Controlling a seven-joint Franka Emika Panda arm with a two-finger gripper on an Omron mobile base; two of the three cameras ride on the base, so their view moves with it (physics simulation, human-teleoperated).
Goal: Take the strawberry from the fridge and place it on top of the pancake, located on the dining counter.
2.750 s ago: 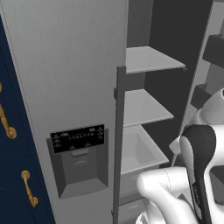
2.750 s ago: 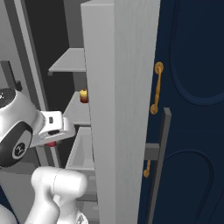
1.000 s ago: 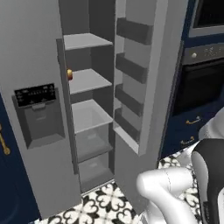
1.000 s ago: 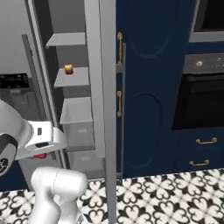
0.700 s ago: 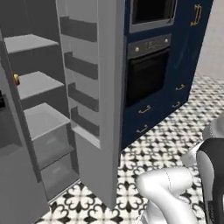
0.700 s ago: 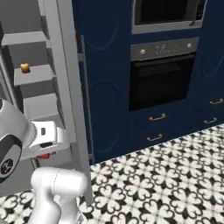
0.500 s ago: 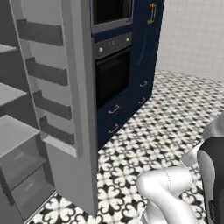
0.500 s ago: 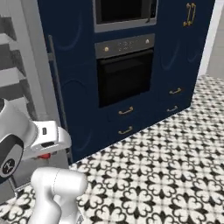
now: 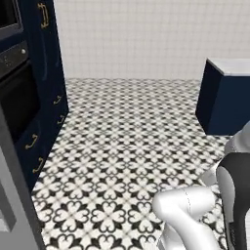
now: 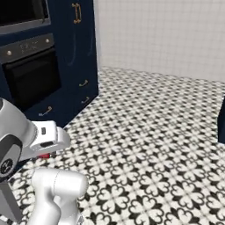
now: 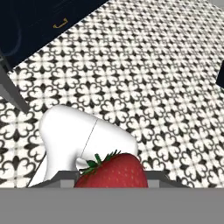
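Base turned: fridge almost gone from base views, tiled floor (image 9: 136,146) ahead; jaws still gripping strawberry (image 11: 113,171).

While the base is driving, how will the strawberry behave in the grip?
The strawberry looks rounded and glossy, so it may slip or roll once released. It seems small and light, probably soft; the gripper, shut on it, could bruise it.

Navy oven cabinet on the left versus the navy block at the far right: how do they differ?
The oven cabinet is tall, running past the top of the left base view; the navy block is low, ending in a pale top. The cabinet carries a black oven door and gold handles; the block's faces are plain. The cabinet stands close by, the block farther across the patterned floor. Both are navy and stand on that floor.
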